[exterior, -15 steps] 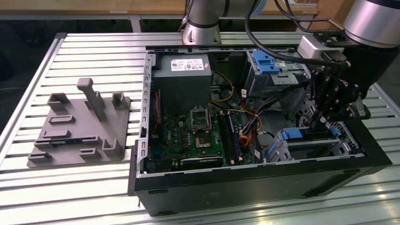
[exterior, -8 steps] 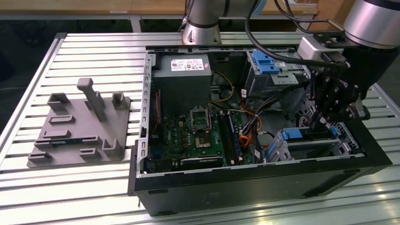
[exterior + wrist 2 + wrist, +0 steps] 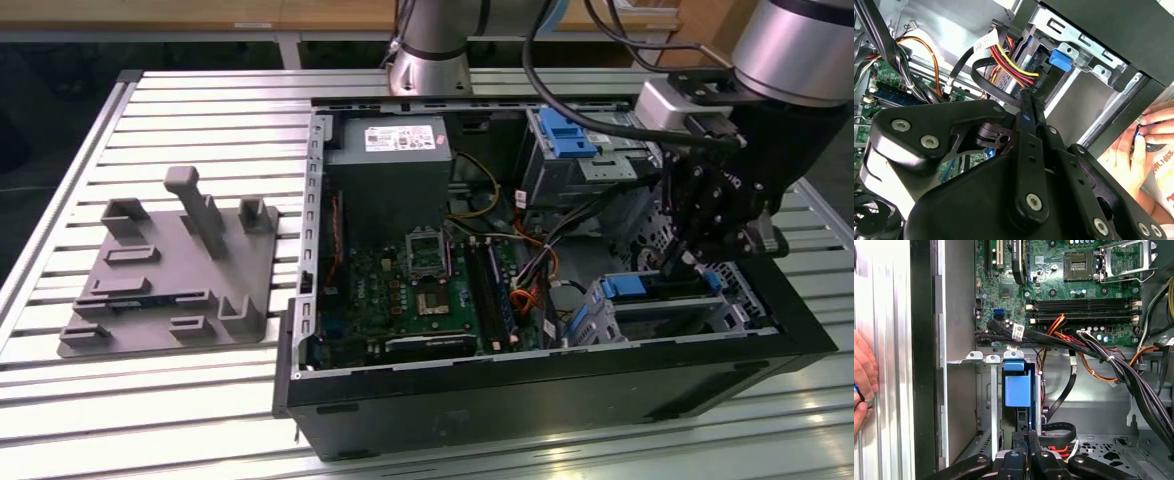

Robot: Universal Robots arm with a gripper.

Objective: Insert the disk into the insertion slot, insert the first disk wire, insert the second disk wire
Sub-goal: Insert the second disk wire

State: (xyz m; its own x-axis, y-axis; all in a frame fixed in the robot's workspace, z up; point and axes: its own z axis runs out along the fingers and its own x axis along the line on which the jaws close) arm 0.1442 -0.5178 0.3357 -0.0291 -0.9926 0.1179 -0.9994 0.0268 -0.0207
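one arm reaches into one open computer case (image 3: 534,390) that lies on the slatted table (image 3: 200,400), and its tool (image 3: 678,262) hangs over the case corner nearest the table's edge at the exterior view's right. the tool's two fingers (image 3: 1026,107) are drawn narrow, nearly together, pinched on a thin black connector at the end of the disk (image 3: 1018,390); whether they grip it firmly cannot be told. one disk, in its blue carrier, already sits inside the silver slot (image 3: 985,390), with one blue tab at its top. a bundle of red, yellow and black wires (image 3: 1011,62) runs to the spot just above the fingertips. one green board (image 3: 427,295) lies on the case floor. one grey fixture (image 3: 174,275) stands on the table, well apart from the case. a person's hand (image 3: 1149,135) rests outside the case wall.
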